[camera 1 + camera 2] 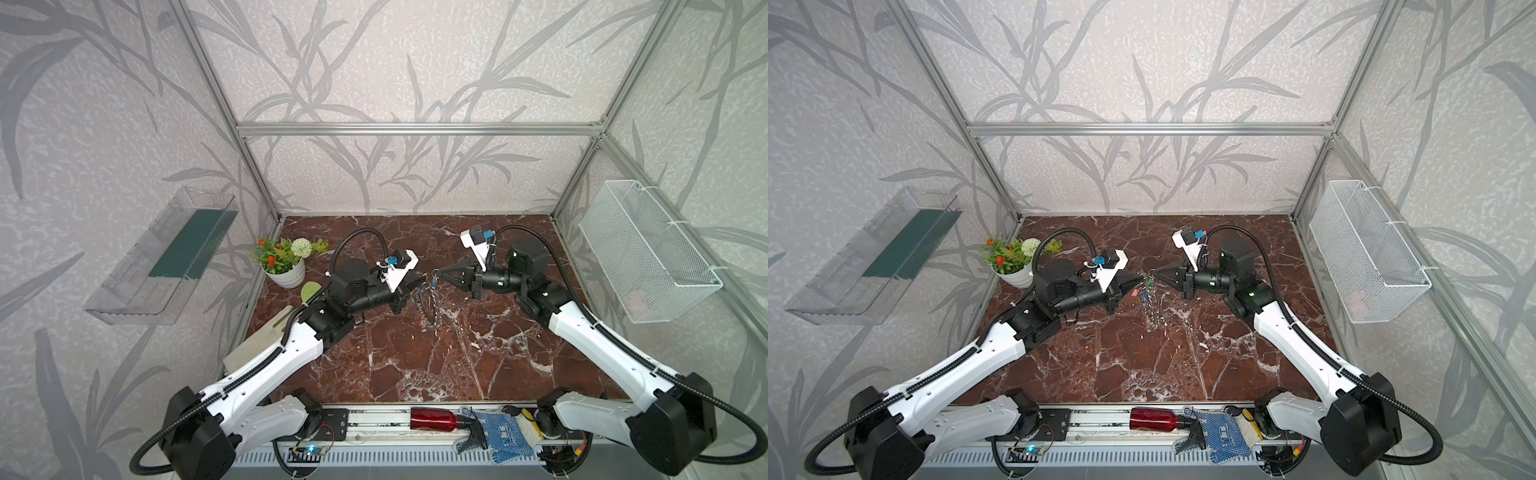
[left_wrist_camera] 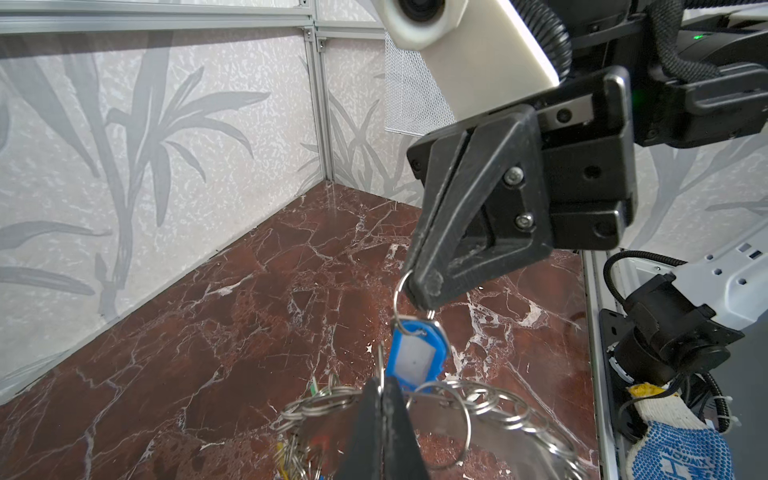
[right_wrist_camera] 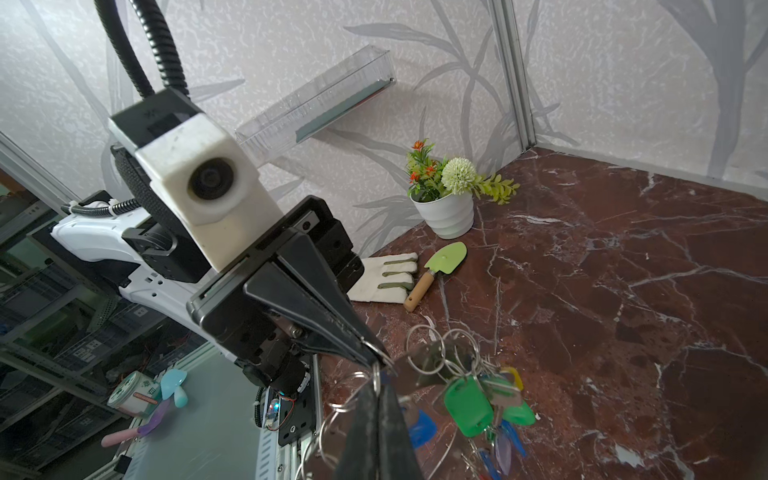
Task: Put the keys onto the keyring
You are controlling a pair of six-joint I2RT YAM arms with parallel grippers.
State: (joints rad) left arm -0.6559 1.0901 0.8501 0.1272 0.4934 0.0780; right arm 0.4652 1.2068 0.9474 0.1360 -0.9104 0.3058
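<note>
Looking at the two arms, what does each pincer hold?

Both are clenched. The left pincer (image 3: 376,354) grips the keyring (image 3: 419,360) by its flat rim. The right pincer (image 2: 422,291) pinches the small ring (image 2: 398,293) of a blue key (image 2: 415,359), which dangles below it.

Where is the keyring?

It is in mid-air over the worktop (image 2: 249,332), between the arms. Its long axis hangs downward from the left pincer, edge-on in both top views. Whether its lower end touches the worktop I cannot tell.

And the key, relative to it?

Just beside it — the small ring sits slightly above the rim, facing the left pincer's tips at close range. The right pincer is the nearer one, since it has the ring. My judgement is that the next move turns on lining that ring up with the rim.

Counts?

One keyring, two pincers, one blue key in the right pincer. The keys hanging from the rim show two green tags (image 3: 467,407), one yellow (image 3: 514,376), one lilac (image 3: 503,451) and at least two blue (image 3: 514,437) — the bunch overlaps, so there is no exact total.
</note>
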